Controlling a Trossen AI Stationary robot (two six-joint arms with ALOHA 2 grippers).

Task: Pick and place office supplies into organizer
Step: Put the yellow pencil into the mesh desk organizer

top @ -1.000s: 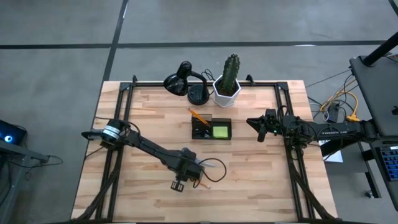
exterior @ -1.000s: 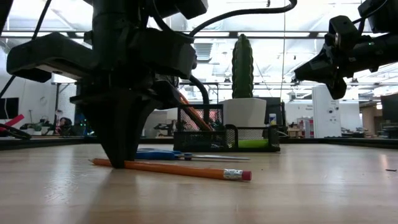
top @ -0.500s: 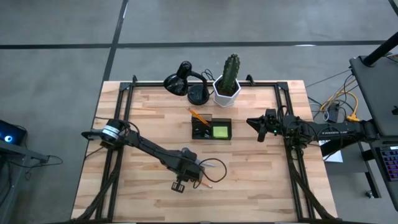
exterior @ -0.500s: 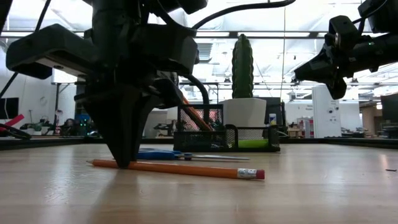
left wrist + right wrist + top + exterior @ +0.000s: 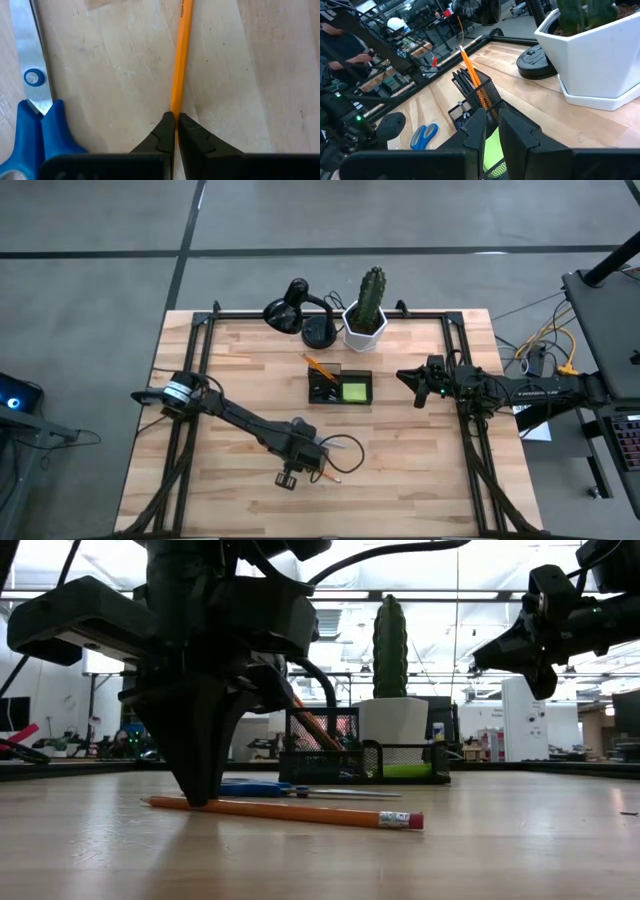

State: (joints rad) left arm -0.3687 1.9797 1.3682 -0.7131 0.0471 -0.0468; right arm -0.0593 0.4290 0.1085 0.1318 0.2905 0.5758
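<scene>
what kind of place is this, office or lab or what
Most likely a robotics lab or workshop, staged as a desk. The wooden table carries dark robot arms on rails, the low view shows an open hall with ceiling strip lights behind it, and the right wrist view shows cluttered workbenches beyond the table.

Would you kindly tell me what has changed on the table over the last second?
The left gripper closed on the orange pencil, and the pencil slid slightly along the table, its eraser end shifting rightward in the low view. The scissors, the organizer and the right gripper stayed put.
</scene>
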